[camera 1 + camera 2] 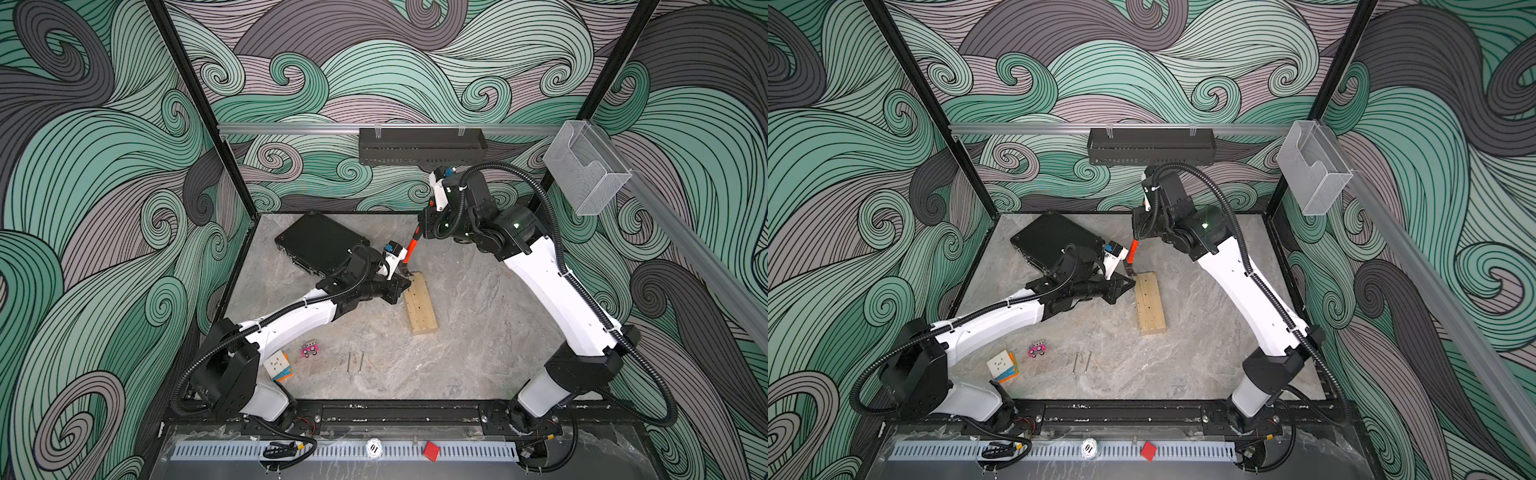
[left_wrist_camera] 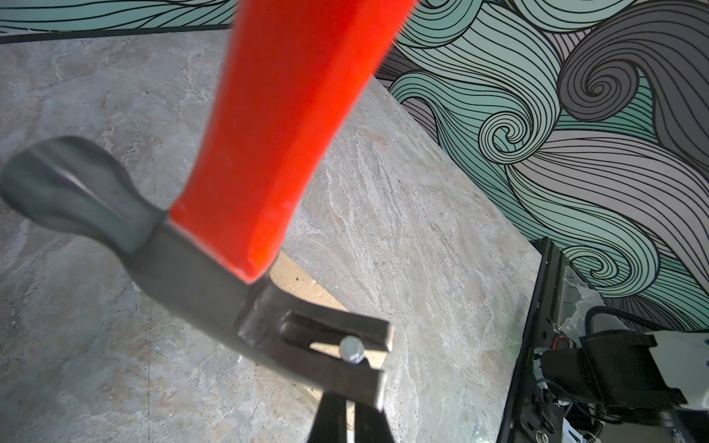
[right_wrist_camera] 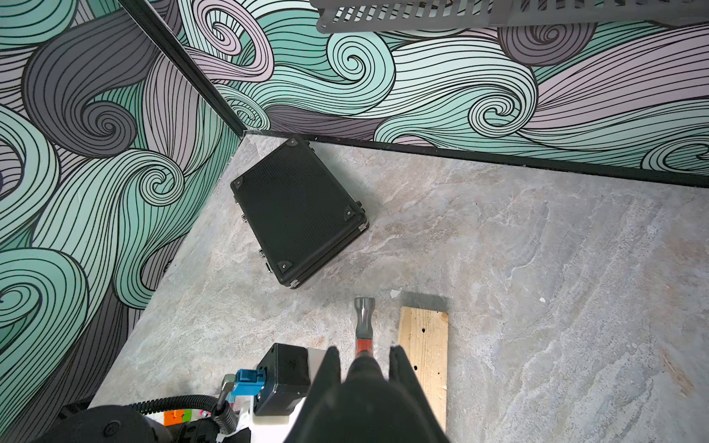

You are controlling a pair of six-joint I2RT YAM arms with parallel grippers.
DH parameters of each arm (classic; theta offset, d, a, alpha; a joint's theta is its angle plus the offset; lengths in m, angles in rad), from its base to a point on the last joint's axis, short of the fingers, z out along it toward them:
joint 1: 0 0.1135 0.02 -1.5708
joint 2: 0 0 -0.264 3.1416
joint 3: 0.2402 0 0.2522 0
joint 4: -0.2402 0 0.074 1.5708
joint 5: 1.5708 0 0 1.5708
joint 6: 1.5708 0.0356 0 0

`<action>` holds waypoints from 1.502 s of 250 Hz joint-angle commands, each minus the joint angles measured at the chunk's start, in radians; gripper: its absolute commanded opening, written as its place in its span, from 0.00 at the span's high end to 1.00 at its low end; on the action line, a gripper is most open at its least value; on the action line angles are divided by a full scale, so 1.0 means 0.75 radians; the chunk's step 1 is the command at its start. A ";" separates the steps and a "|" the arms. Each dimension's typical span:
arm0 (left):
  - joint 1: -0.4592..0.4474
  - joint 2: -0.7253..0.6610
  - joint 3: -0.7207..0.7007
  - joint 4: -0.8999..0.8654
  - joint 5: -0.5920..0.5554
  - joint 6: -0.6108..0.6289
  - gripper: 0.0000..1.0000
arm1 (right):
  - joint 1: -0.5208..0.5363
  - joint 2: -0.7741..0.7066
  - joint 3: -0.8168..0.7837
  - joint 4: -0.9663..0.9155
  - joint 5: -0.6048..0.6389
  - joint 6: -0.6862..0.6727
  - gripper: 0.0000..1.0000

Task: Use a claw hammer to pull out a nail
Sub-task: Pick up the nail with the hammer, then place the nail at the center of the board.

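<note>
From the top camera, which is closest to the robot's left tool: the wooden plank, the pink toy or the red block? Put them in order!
Measured from the left tool in a top view:
1. Wooden plank: right beside the tool's tip, mid-scene.
2. Pink toy: farther off, toward the front left.
3. Red block: farthest, at the very front.

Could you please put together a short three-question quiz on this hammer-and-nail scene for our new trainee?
1. True or false: the claw hammer has the nail head caught in the slot of its claw.
2. Which tool grips the hammer's handle?
3. How many loose nails lie on the table? A one, B two, C four.
Key: 1 true; 2 the right tool; 3 B.
</note>
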 commanded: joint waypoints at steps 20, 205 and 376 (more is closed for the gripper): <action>-0.004 -0.005 0.055 -0.021 -0.017 -0.007 1.00 | -0.007 -0.061 0.044 0.091 0.015 0.020 0.99; -0.005 -0.069 0.124 -0.120 0.081 -0.041 1.00 | -0.013 -0.065 -0.197 0.333 0.130 0.050 1.00; -0.008 -0.126 -0.059 -0.617 -0.005 -0.216 1.00 | -0.052 -0.166 -0.336 0.369 0.301 -0.024 1.00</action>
